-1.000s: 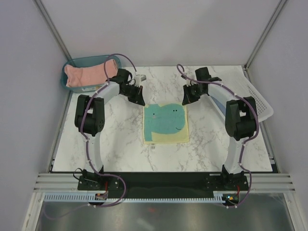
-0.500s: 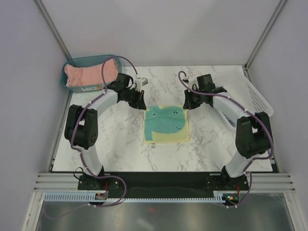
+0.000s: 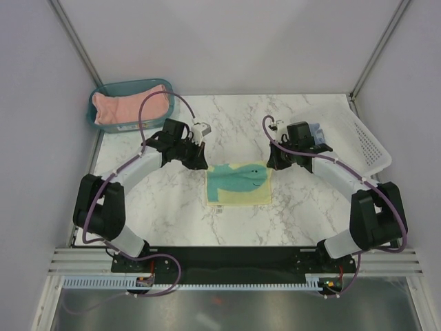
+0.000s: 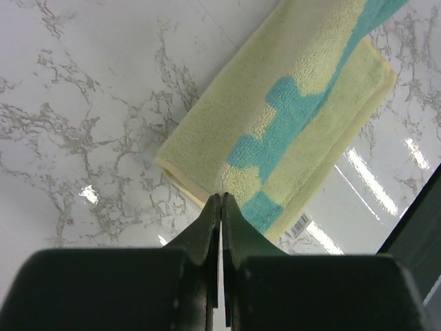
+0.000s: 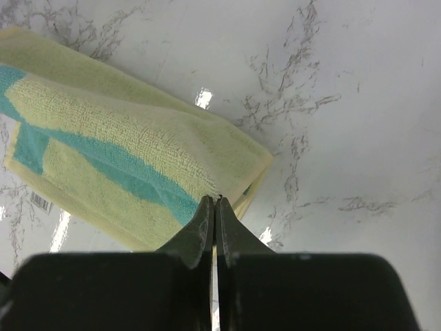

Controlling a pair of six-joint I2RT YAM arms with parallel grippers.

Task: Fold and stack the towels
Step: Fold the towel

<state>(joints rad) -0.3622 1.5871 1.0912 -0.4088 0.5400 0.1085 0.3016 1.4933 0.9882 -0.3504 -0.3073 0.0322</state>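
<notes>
Drawn nearer than before, left gripper and right gripper each pinching whale towel, half folded over

Towel lies on table, second towel in bin.

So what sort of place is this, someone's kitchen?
Probably a robot test booth: plain panel walls around a marble-look table, two arms bolted at its near edge, a whale-print towel between them.

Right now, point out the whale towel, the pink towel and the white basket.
whale towel (image 3: pixel 239 185): top view, on its teal whale print.
pink towel (image 3: pixel 127 105): top view, middle of the bundled cloth.
white basket (image 3: pixel 365 145): top view, bare perforated floor.
</notes>
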